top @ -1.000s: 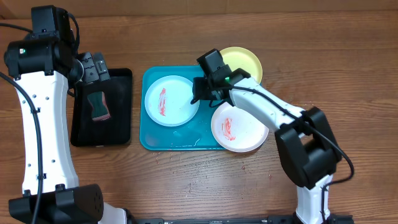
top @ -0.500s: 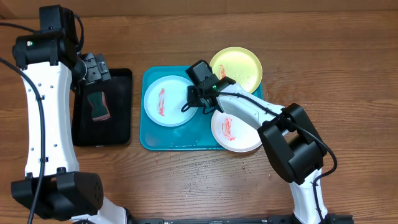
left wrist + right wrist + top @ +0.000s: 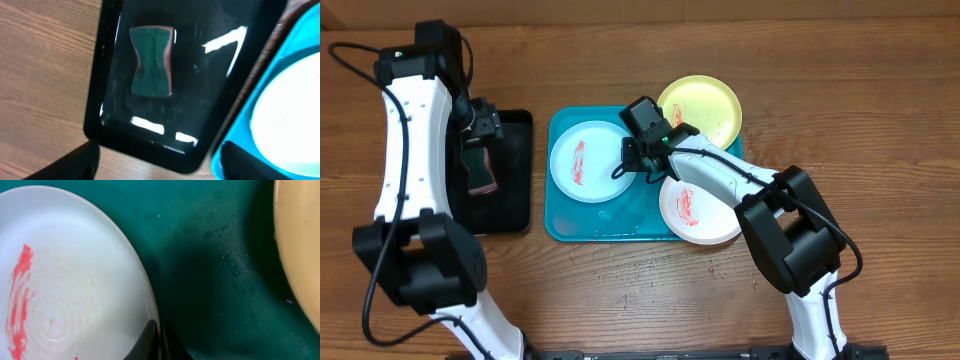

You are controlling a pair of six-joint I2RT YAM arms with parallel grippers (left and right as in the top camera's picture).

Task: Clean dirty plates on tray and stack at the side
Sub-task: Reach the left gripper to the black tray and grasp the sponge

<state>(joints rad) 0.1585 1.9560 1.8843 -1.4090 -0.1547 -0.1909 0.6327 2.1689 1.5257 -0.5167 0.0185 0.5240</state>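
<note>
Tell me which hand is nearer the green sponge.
Left. The left hand hangs over the black tray, close to the sponge. The right hand is away on the turquoise tray, pinching the light blue plate at its rim.

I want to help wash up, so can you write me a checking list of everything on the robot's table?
Surface: wooden table.
Job's things: turquoise tray, wet with drops. The light blue plate and white-pink plate are both smeared red. The yellow-green plate shows a red smear and overlaps the tray's far corner.
Clutter: black tray holding a green sponge.
Grippers: left gripper open above the black tray. Right gripper at the light blue plate's rim, grip unclear.
Cables: black cables run along the arms.
Surroundings: nothing seen.
</note>
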